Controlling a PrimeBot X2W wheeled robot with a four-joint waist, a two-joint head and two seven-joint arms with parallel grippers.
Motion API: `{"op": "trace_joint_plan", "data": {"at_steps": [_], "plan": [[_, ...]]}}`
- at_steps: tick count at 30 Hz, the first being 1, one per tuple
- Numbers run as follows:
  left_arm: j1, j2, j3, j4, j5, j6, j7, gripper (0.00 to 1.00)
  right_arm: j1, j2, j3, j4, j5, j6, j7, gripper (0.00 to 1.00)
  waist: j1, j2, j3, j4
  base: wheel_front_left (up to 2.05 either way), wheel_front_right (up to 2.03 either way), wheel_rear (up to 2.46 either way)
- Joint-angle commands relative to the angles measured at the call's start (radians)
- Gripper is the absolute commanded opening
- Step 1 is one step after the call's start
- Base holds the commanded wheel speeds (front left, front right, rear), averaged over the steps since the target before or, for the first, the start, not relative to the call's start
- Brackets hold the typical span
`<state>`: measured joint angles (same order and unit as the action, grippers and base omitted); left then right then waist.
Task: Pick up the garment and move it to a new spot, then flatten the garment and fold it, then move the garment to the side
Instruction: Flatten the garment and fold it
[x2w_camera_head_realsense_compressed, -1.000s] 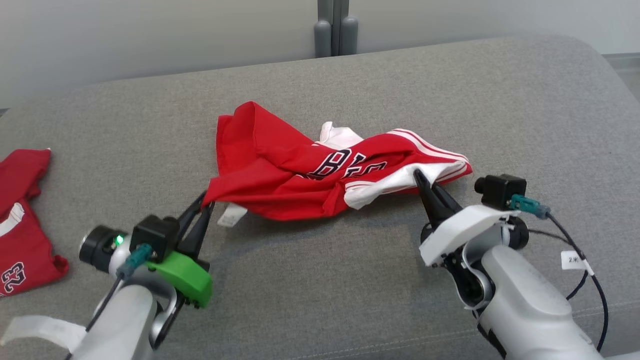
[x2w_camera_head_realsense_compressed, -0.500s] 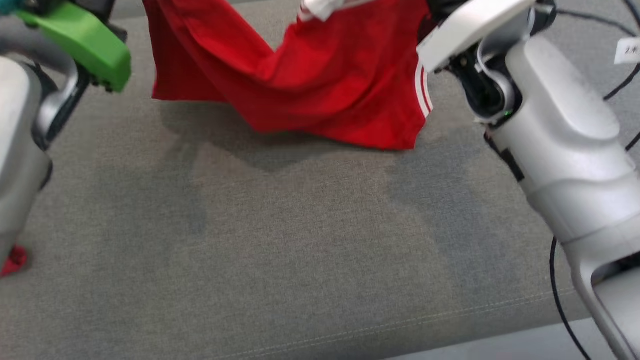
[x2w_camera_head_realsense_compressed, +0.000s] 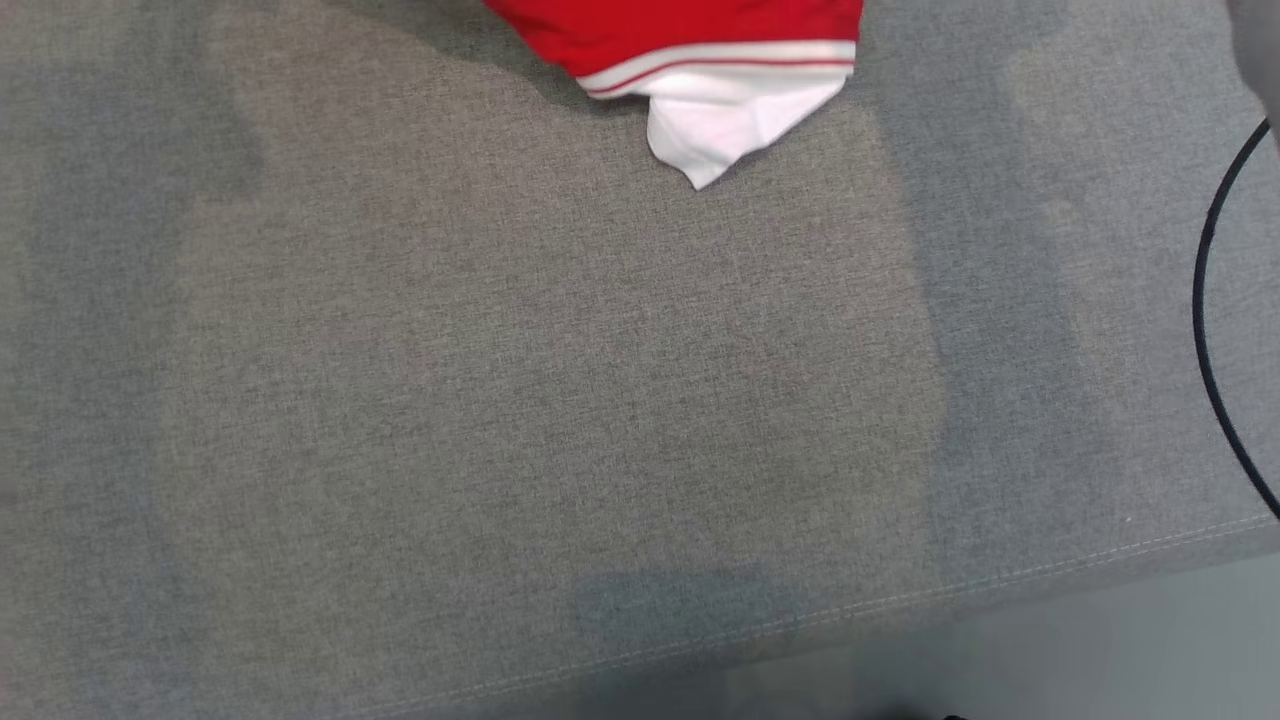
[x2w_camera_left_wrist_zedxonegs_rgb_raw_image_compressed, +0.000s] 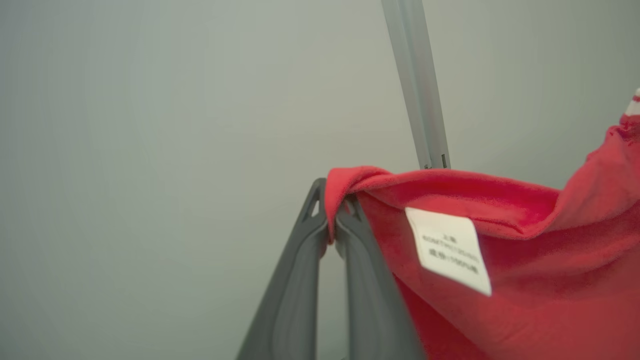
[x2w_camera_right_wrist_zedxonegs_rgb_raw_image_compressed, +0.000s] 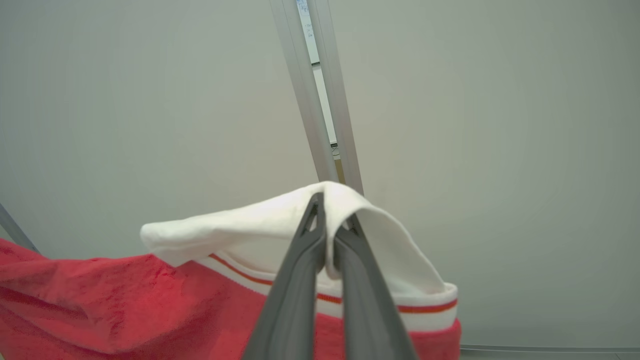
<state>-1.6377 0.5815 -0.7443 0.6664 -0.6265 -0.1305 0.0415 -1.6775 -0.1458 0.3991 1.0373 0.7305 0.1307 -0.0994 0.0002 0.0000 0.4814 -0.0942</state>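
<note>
The garment (x2w_camera_head_realsense_compressed: 700, 60) is a red shirt with white, red-striped trim. It hangs in the air, and its lower white tip dangles at the top of the head view above the grey cushion (x2w_camera_head_realsense_compressed: 560, 400). My left gripper (x2w_camera_left_wrist_zedxonegs_rgb_raw_image_compressed: 331, 207) is shut on a red edge of the garment (x2w_camera_left_wrist_zedxonegs_rgb_raw_image_compressed: 500, 280), close to a white care label (x2w_camera_left_wrist_zedxonegs_rgb_raw_image_compressed: 447, 248). My right gripper (x2w_camera_right_wrist_zedxonegs_rgb_raw_image_compressed: 331, 205) is shut on the white part of the garment (x2w_camera_right_wrist_zedxonegs_rgb_raw_image_compressed: 240, 227), with red cloth sagging to its left.
A black cable (x2w_camera_head_realsense_compressed: 1205, 330) curves along the right edge of the head view. The cushion's seam and front edge (x2w_camera_head_realsense_compressed: 900, 600) run across the bottom right, with pale floor beyond. A grey wall and metal post (x2w_camera_right_wrist_zedxonegs_rgb_raw_image_compressed: 320, 100) stand behind the lifted arms.
Both grippers have lifted the garment off the cushion and risen out of the head view. The head camera has tipped down toward the cushion's front edge.
</note>
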Motion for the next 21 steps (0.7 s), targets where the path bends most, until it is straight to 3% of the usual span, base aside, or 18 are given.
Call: {"op": "trace_joint_plan", "data": {"at_steps": [1, 9, 14, 21], "plan": [[-0.050, -0.005, -0.005, 0.019, -0.004, 0.002, 0.004, 0.00, -0.051, 0.003, -0.011, 0.036, -0.013, 0.000, -0.014, 0.00, -0.0002, 0.0000, 0.019, -0.007, 0.00, 0.00, 0.00], [-0.257, -0.078, -0.004, 0.167, 0.000, 0.006, -0.045, 0.00, -0.296, 0.043, -0.034, 0.222, -0.116, 0.000, -0.075, 0.00, -0.0002, 0.0000, 0.058, 0.009, 0.00, 0.00, 0.00], [-0.327, -0.136, 0.026, 0.222, 0.001, 0.056, -0.153, 0.00, -0.415, 0.035, -0.053, 0.239, -0.161, 0.000, -0.127, 0.00, -0.0002, 0.0000, 0.122, 0.032, 0.00, 0.00, 0.00], [-0.284, -0.193, 0.044, 0.291, -0.047, 0.033, -0.232, 0.00, -0.378, 0.060, -0.043, 0.246, -0.192, 0.000, -0.150, 0.00, -0.0002, 0.0000, 0.184, 0.051, 0.00, 0.00, 0.00]]}}
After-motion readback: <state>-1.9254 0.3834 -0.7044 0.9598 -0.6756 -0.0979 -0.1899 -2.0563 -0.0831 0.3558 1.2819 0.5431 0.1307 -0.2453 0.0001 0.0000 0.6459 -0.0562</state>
